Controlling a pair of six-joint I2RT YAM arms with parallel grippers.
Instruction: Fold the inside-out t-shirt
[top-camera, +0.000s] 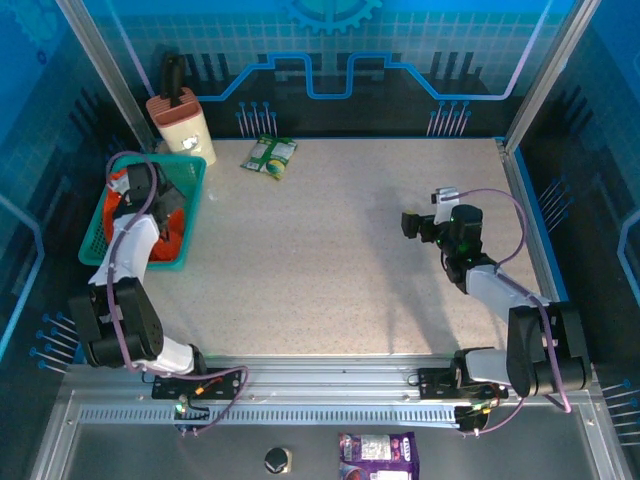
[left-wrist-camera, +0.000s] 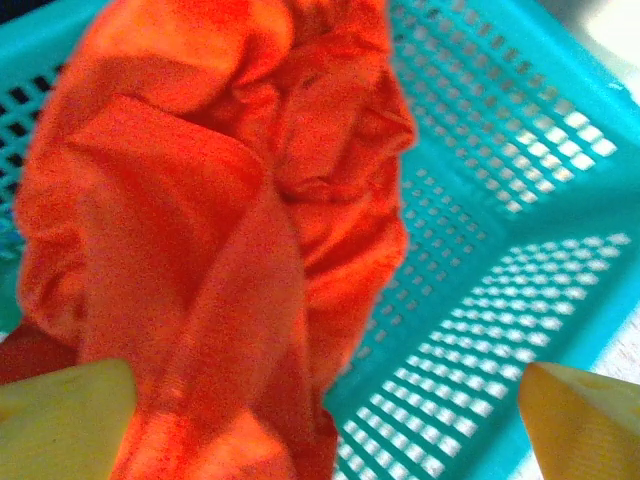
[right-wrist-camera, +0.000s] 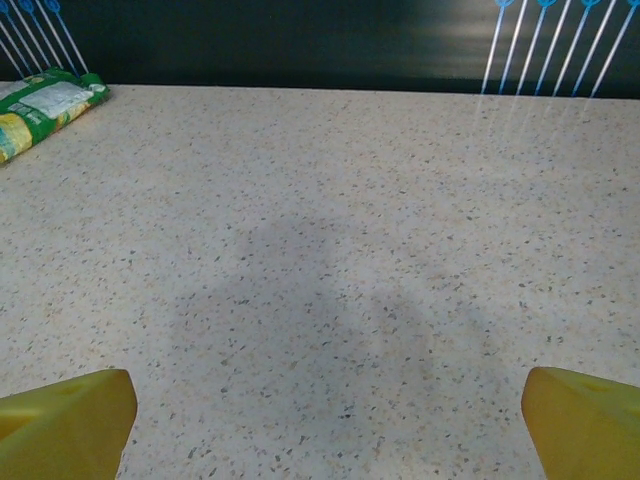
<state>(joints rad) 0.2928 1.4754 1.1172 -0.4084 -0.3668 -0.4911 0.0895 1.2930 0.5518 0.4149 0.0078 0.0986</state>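
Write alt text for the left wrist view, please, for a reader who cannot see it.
A crumpled orange-red t-shirt lies in a teal mesh basket. The left gripper's yellow fingertips stand wide apart at the bottom corners, holding nothing.

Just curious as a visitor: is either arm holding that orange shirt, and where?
Nothing is held. Left end effector open over the orange-red t-shirt in the teal mesh basket; right end effector open over the table.
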